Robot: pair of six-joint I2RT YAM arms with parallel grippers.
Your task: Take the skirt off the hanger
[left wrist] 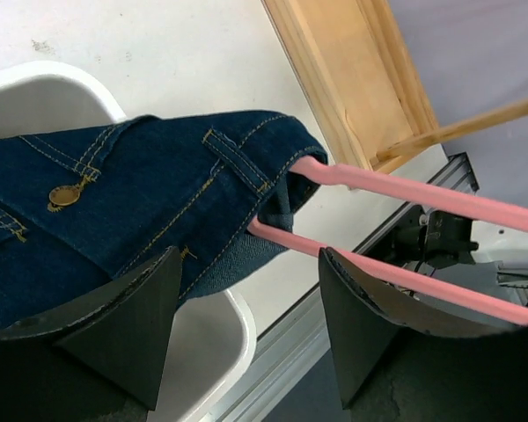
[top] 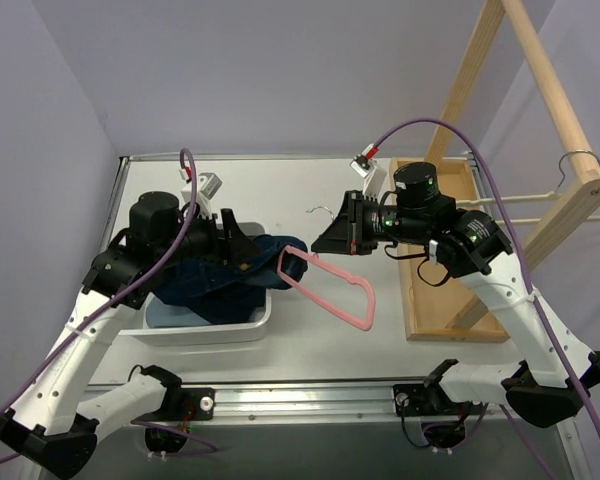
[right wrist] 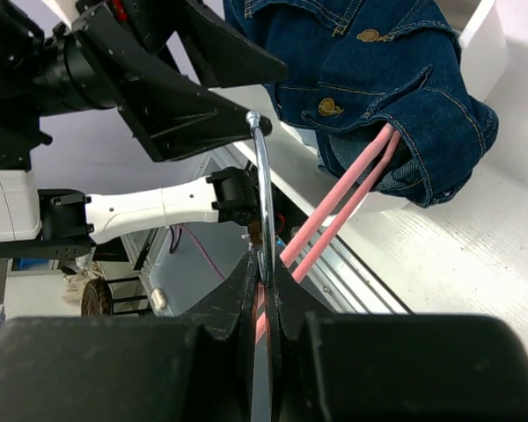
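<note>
Where the pale counter spreads under both arms, a wooden rack stands on its right side, its base board lying flat and its poles rising out of the top view. On the left side sits a white bin, and the dark denim skirt is heaped in it, with one corner of the waistband hanging over the bin's right rim.

That corner is threaded on the pink hanger. In the left wrist view the two pink bars run into the waistband of the skirt just under a belt loop, so one end of the hanger is inside the cloth while the other end is out in the open above the counter, between the bin and the rack.

The left end effector sits over the bin, above the skirt. Its fingers are spread wide apart, with the denim and the hanger's end lying beyond them and nothing pinched between them.

The right end effector is between the bin and the rack, pointing toward the skirt. Its fingers are pressed together on the base of the hanger's metal hook, and the pink bars lead from there into the skirt.

Two brass buttons show on the denim near the threaded corner.
</note>
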